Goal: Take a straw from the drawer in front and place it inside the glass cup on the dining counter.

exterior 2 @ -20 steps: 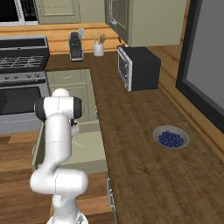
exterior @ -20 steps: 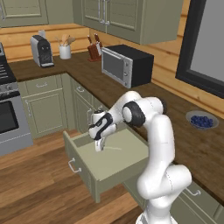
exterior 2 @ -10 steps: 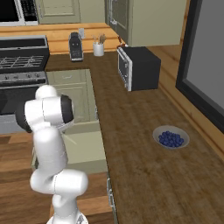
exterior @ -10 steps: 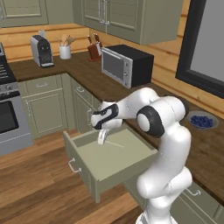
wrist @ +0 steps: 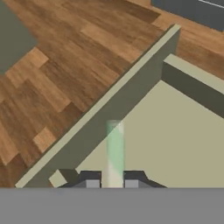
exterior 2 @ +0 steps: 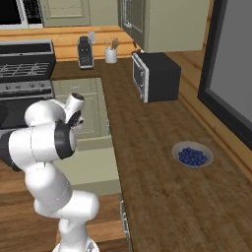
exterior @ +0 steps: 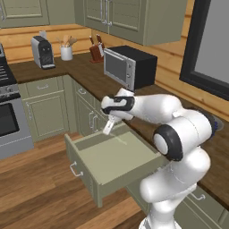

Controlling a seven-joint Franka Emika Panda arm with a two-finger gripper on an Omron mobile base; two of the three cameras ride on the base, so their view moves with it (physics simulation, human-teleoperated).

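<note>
left base: gripper (exterior: 108, 129) clamped on straw (exterior: 108, 127), above open drawer (exterior: 89, 171) near its back edge, floor bare in front | right base: arm over drawer (exterior 2: 93, 167) beside counter edge | hand: straw (wrist: 114, 151) between fingertips (wrist: 91, 178), pointing out over drawer (wrist: 175, 131) front wall

Dark brown wood-grain L-shaped worktop (exterior 2: 147, 147) over sage-green cabinets: black-and-silver microwave (exterior: 129, 66), grey coffee machine (exterior: 42, 52), white utensil crock (exterior: 66, 52), wooden knife block (exterior: 95, 51), grey bowl of blueberries (exterior 2: 192, 154).
</note>
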